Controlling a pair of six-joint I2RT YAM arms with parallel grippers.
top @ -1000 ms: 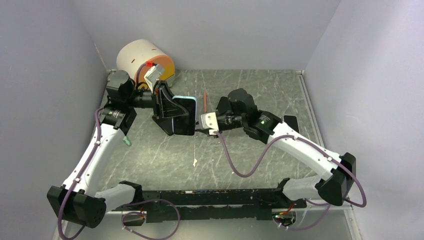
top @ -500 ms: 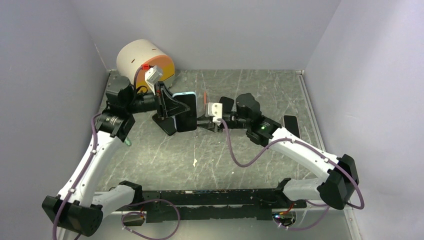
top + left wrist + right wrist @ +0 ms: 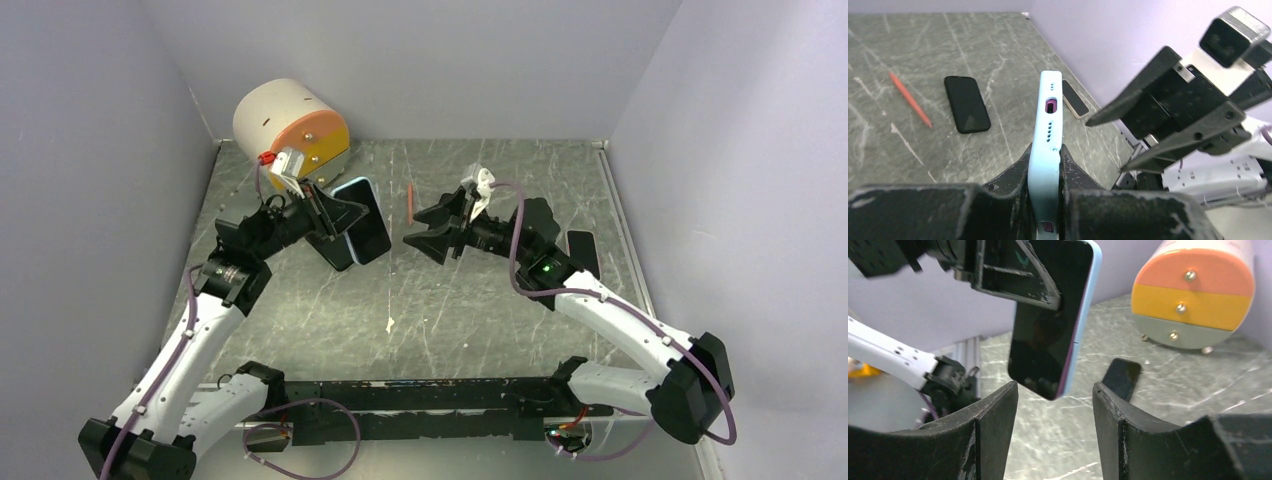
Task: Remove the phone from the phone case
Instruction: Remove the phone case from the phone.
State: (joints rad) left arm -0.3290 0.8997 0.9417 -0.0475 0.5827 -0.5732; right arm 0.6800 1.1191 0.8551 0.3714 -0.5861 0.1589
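The left gripper [image 3: 1045, 162] is clamping the pale blue phone case [image 3: 1046, 115], holding it on edge above the table [image 3: 480, 300] toward ten o'clock. The phone [image 3: 1045, 335] is sitting inside, screen turned to three o'clock. At three o'clock of it the right gripper [image 3: 414, 228] is hanging with jaws spread and empty. Extraction looks barely begun. Next, I'd say, those jaws need to catch the phone itself, not the case.

The lower end of the pale-blue rubber phone case [image 3: 1047, 120] sticks out from between the jaws of the left gripper [image 3: 1045, 156].
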